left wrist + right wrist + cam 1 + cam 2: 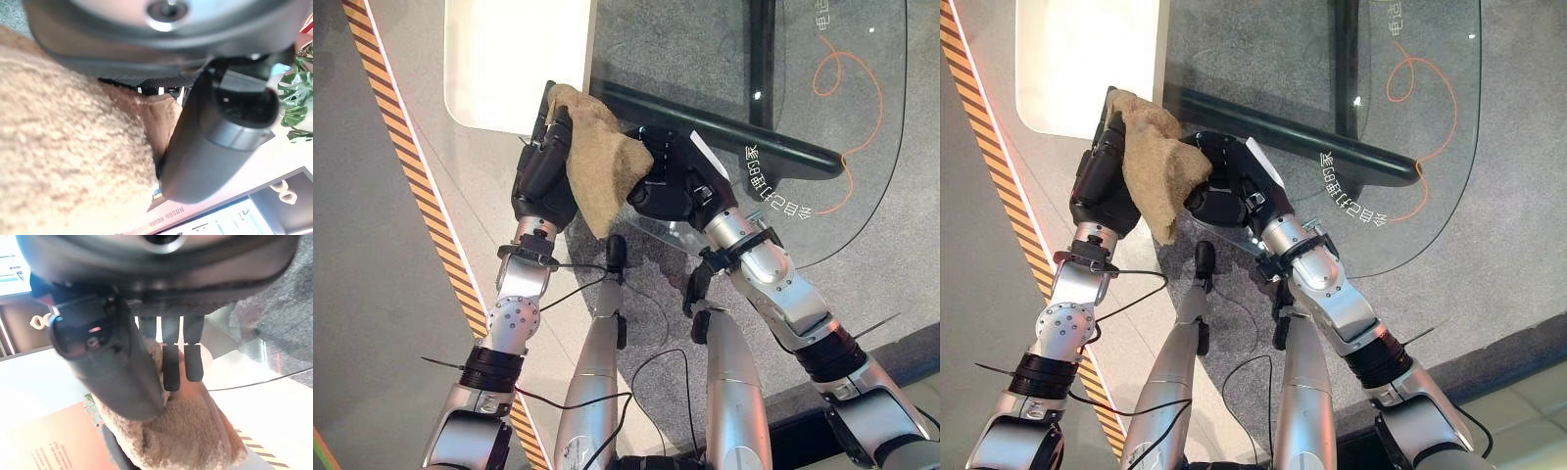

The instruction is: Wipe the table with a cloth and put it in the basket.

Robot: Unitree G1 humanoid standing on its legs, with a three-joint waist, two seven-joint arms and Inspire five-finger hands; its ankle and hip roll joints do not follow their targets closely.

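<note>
It looks like a showroom or exhibition hall: grey speckled carpet [705,49], a glass table [862,127] printed with white lettering, an orange-and-black hazard stripe [406,166] along the left floor, a potted plant [296,93] and display boards [230,220].

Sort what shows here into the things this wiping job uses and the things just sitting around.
Job:
- brown cloth, held up between both hands
- left hand, open against the cloth
- right hand, fingers curled on the cloth
- glass table, the nearest surface to wipe

Not part of it:
- white tabletop beside the glass
- orange line printed on the glass
- striped floor tape
</note>
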